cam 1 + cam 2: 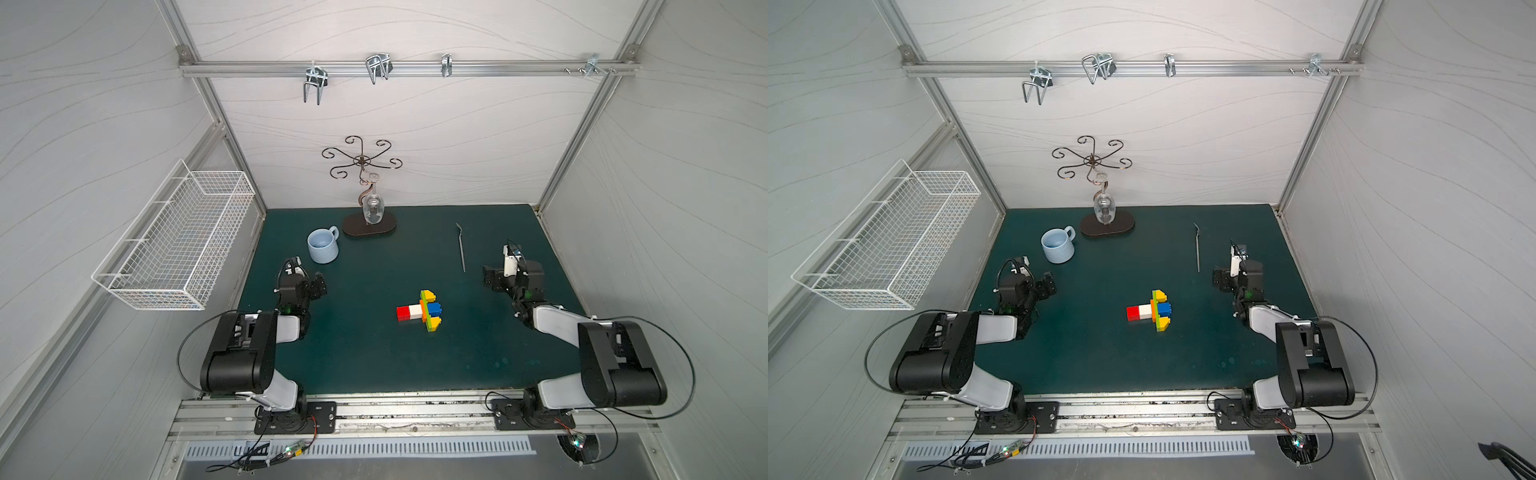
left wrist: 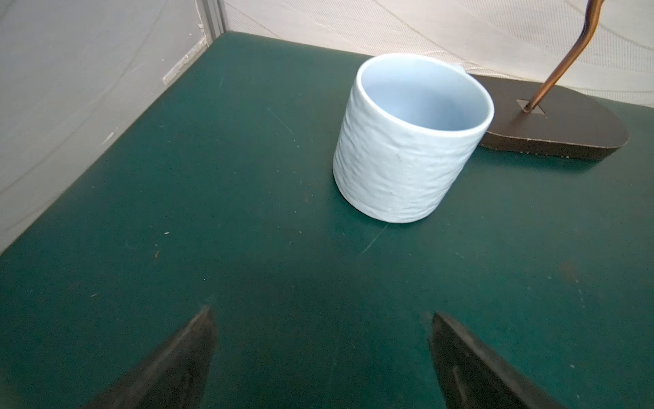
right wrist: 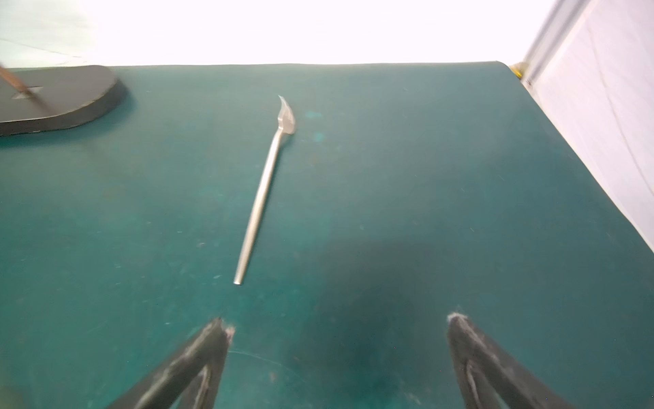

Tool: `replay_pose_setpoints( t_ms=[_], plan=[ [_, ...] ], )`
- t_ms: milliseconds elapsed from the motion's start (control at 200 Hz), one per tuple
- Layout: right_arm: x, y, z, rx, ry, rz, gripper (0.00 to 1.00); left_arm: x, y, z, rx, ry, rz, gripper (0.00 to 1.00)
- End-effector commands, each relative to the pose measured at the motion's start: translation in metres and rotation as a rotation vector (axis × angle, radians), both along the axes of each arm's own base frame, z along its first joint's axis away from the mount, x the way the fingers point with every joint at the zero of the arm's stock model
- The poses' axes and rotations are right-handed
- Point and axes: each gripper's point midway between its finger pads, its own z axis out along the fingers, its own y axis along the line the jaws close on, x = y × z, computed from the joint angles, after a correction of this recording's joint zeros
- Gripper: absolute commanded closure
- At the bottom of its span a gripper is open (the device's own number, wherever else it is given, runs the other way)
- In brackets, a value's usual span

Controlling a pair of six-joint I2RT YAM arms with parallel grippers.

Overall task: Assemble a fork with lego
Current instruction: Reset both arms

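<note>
fork: red, white, green, orange, blue, yellow | mug: pale blue | mat: dark green

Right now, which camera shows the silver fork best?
The right wrist view: the silver fork lies close and whole, tines visible. In both top views it is a sliver; the left wrist view misses it.

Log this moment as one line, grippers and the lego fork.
left gripper: open, empty | right gripper: open, empty | lego fork: assembled, lying on mat, untouched | metal fork: on mat
</note>
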Motion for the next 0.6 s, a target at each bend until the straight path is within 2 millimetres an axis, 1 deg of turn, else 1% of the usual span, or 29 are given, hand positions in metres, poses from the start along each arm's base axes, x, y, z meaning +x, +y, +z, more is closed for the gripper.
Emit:
replay_pose_setpoints(
  t_ms=[0,130,220,465,595],
  plan=[
    [0.003,0.022,0.002,-0.050,-0.035,0.105,0.01,0.016,-0.002,0.028,0.024,-0.129,-0.029,0.01],
    [0.002,0.041,-0.008,-0.088,-0.015,0.186,0.01,0.018,-0.007,0.026,0.071,-0.090,-0.024,0.02],
    [-0.001,0.048,-0.013,-0.124,-0.024,0.234,0.01,0.017,-0.009,0.025,0.083,-0.079,-0.021,0.02],
    [-0.004,0.048,-0.011,-0.124,-0.040,0.241,0.01,0.018,-0.009,0.025,0.083,-0.081,-0.021,0.00],
    [-0.006,0.045,-0.010,-0.120,-0.059,0.229,0.01,0.017,-0.009,0.026,0.082,-0.083,-0.021,0.00]
  ],
)
